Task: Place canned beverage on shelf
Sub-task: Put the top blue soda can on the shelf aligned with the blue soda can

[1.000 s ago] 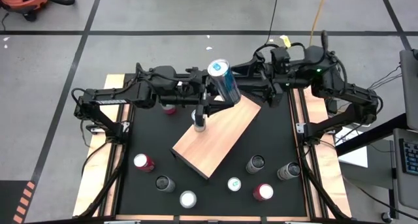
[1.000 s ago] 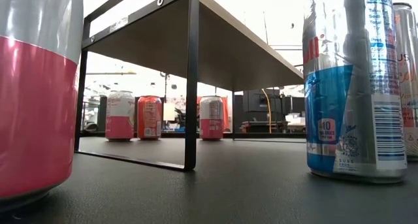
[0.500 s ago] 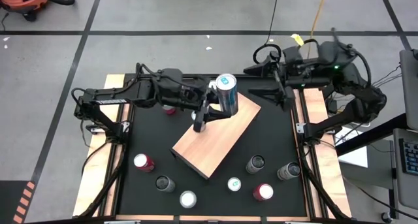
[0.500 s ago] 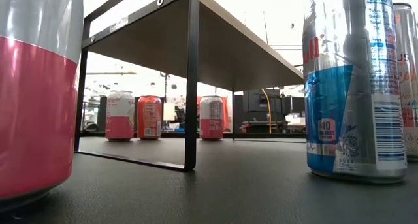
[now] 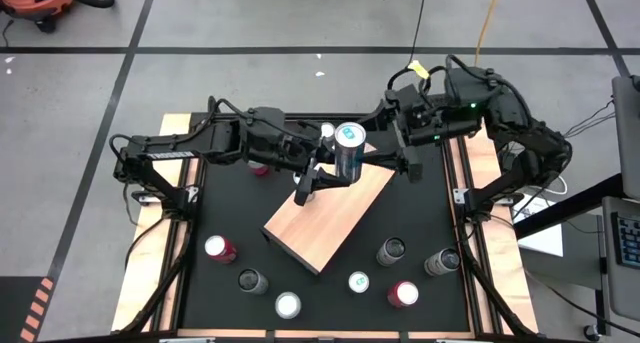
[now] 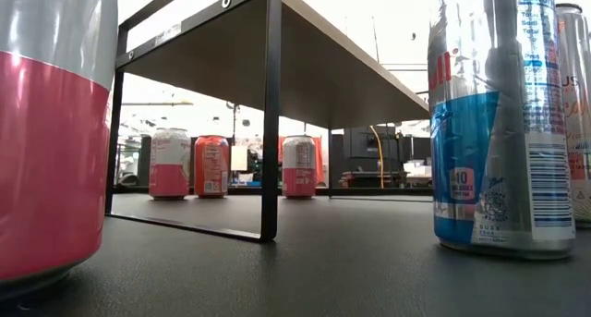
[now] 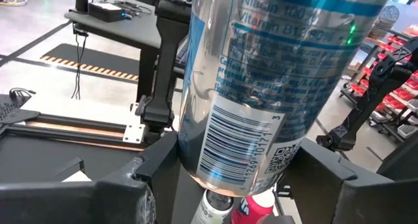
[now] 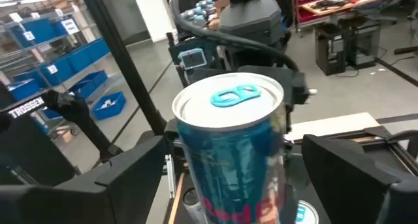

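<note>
High view: a light tan, rectangular wooden shelf (image 5: 330,213) was seen set at a slant on the black tabletop (image 5: 420,218).
Can: a tall silver-and-blue beverage can (image 5: 349,151) with a blue pull tab was held above the far end of the shelf, tilted, not resting on the board.
Left gripper: the left gripper (image 5: 330,168) was closed on the can's lower body; in the left wrist view the barcoded can (image 7: 261,93) was seen clamped between the dark fingers (image 7: 153,162).
Right gripper: the right gripper (image 5: 400,148) was held just beyond the can, at the shelf's far corner, jaws spread wide; in the right wrist view the can (image 8: 230,142) was seen between the parted fingers (image 8: 140,159), with gaps on both sides.
Other cans: several loose cans (image 5: 402,294) were seen standing on the tabletop near the shelf's near end, and another (image 5: 218,248) to its left.
Low view: three red and pink cans (image 6: 211,167) were seen standing beyond the shelf's black metal legs (image 6: 270,114).
</note>
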Controlling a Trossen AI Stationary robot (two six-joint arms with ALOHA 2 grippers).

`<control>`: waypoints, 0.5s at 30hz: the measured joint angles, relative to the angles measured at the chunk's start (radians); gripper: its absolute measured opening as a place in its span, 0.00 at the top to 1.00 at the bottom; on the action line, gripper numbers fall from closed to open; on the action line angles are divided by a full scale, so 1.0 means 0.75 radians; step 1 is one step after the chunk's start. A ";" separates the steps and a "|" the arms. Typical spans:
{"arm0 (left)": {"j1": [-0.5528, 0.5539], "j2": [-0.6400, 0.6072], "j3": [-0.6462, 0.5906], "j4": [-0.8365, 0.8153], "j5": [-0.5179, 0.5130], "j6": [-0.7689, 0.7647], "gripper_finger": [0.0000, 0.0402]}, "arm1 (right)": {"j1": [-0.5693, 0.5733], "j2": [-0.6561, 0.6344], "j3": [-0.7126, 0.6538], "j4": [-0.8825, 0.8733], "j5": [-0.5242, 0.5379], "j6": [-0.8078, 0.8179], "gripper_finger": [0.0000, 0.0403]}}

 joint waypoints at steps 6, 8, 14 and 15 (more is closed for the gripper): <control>0.000 0.000 0.000 -0.001 0.002 0.000 0.45 | 0.000 0.012 0.001 0.056 0.001 -0.001 0.16; -0.001 0.000 0.000 -0.001 0.002 0.000 0.45 | -0.001 0.013 0.001 0.063 0.001 -0.001 0.16; -0.001 0.000 0.000 -0.001 0.002 0.000 0.45 | -0.001 0.023 0.001 0.068 0.001 0.003 0.21; -0.001 0.000 0.000 -0.001 0.002 0.000 0.45 | -0.001 0.023 0.001 0.068 0.001 0.003 0.22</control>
